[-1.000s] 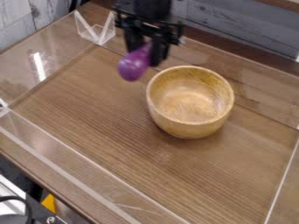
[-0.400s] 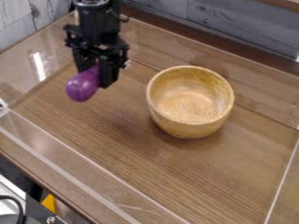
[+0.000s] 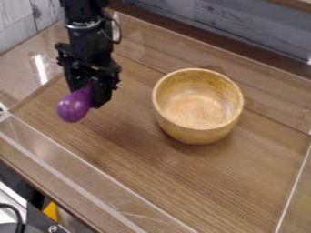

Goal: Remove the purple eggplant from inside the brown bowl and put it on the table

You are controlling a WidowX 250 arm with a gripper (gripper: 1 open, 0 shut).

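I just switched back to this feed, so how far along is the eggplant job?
Done: the brown bowl looks empty, so the purple eggplant is out. In hand: the gripper points down, shut on the eggplant, holding it left of the bowl above the table; a faint shadow beneath suggests it has not landed. Left: lower it to the wood, open the jaws and withdraw.

Wood, clear plastic and a glossy toy

The tabletop [image 3: 183, 182] is streaky wood grain; the bowl [image 3: 198, 106] pale smooth wood; the eggplant [image 3: 73, 107] shiny purple; the walls [image 3: 73, 187] clear plastic; the tool [image 3: 90, 89] matt black.
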